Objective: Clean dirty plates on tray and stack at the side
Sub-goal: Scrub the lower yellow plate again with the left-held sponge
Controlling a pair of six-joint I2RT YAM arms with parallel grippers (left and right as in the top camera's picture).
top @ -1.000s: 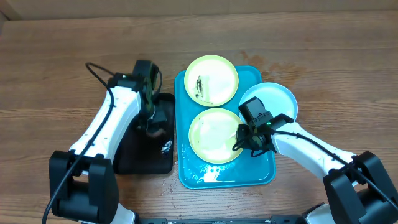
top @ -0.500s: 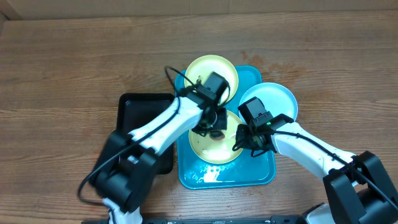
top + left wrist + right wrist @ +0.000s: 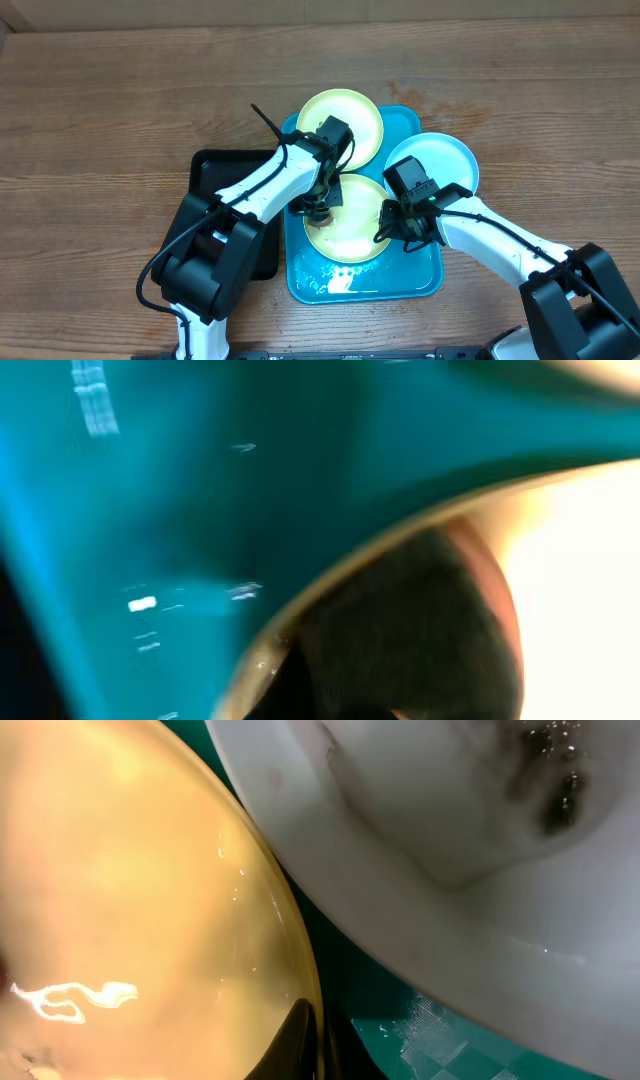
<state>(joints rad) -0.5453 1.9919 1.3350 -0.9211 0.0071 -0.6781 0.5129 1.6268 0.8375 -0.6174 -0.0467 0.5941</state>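
Observation:
The turquoise tray (image 3: 360, 282) holds two yellow-green plates, a far one (image 3: 352, 120) and a near one (image 3: 350, 228). A light blue plate (image 3: 440, 160) overlaps the tray's right rim. My left gripper (image 3: 320, 207) presses a dark sponge (image 3: 420, 630) onto the near plate's left part; that view is blurred. My right gripper (image 3: 398, 226) pinches the near plate's right rim (image 3: 300, 1020). The right wrist view shows the near plate (image 3: 130, 900), the light blue plate (image 3: 420, 840) with a dark smear, and the wet tray floor (image 3: 420, 1030).
A smaller black tray (image 3: 215, 215) lies left of the turquoise tray, partly under my left arm. Bare wooden table (image 3: 120, 110) surrounds both. Water pools on the turquoise tray's front left (image 3: 330, 282).
My left arm swung from the black tray over to the turquoise tray, then settled lower left onto the near plate. My right gripper has kept its hold on the rim.

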